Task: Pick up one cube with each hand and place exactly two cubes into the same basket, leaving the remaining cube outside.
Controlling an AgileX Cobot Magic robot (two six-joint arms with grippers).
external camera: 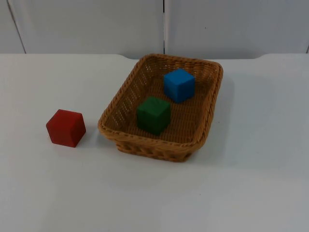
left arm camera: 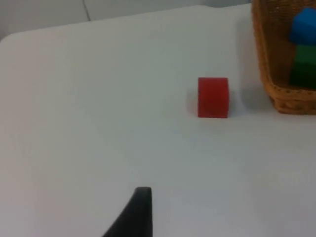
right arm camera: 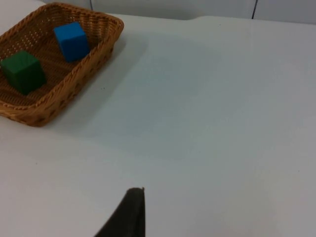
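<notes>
Blue cube [external camera: 179, 85] and green cube [external camera: 153, 115] sit in the woven wicker basket [external camera: 114, 127], red cube [external camera: 66, 127] on the bench beside it; placing looks done, next just hold both end effectors clear, their finger state I can't tell.

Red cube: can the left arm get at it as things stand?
Probably yes. The red cube sits alone on the white table, apart from the wicker basket, with nothing on or against it. The left wrist view looks across bare table to it, past the left gripper's fingertip.

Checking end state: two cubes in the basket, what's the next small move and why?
Probably none beyond holding both arms back: the blue cube and green cube sit in the basket, and the red cube sits outside on the table. The count looks met.
</notes>
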